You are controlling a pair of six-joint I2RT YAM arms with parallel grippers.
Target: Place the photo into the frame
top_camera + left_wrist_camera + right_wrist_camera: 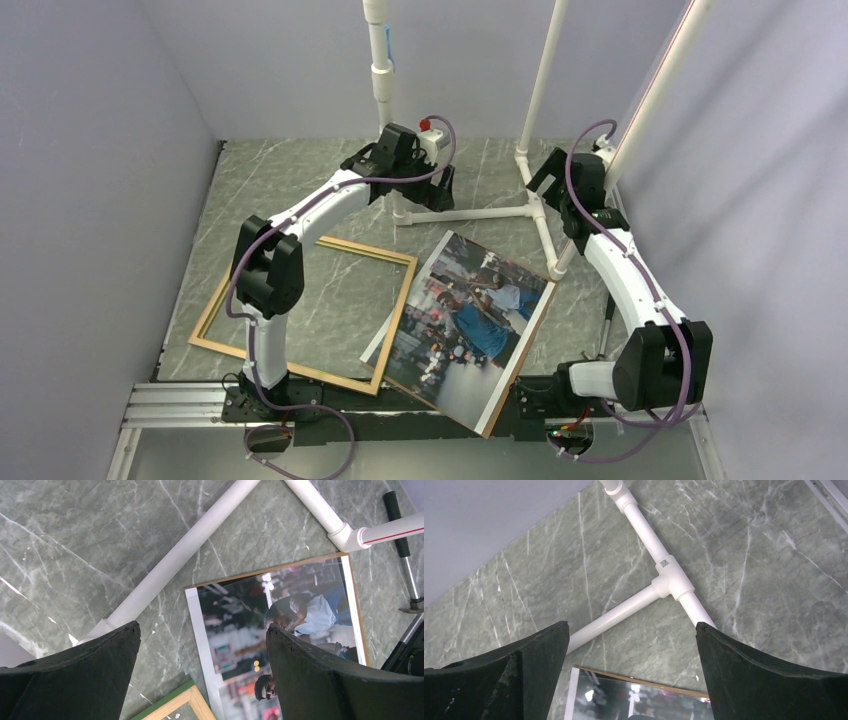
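The photo [470,318], a street scene with a man in blue, lies face up right of centre on a brown backing board [527,340]. Its left edge overlaps the right rail of the frame [300,245]. The frame lies flat at left centre, light wood face up. My left gripper [443,186] is open and empty, raised above the photo's far corner. In the left wrist view this gripper [202,626] looks down on the photo [305,615] and a frame corner [186,702]. My right gripper [541,172] is open and empty, high at the far right. In the right wrist view it [632,625] is above the photo's far edge [634,702].
A white PVC pipe stand [470,212] runs along the table behind the photo, with uprights at the back; it also shows in the left wrist view [185,545] and the right wrist view [671,575]. A black-handled tool [400,530] lies right of the photo. Grey walls enclose the table.
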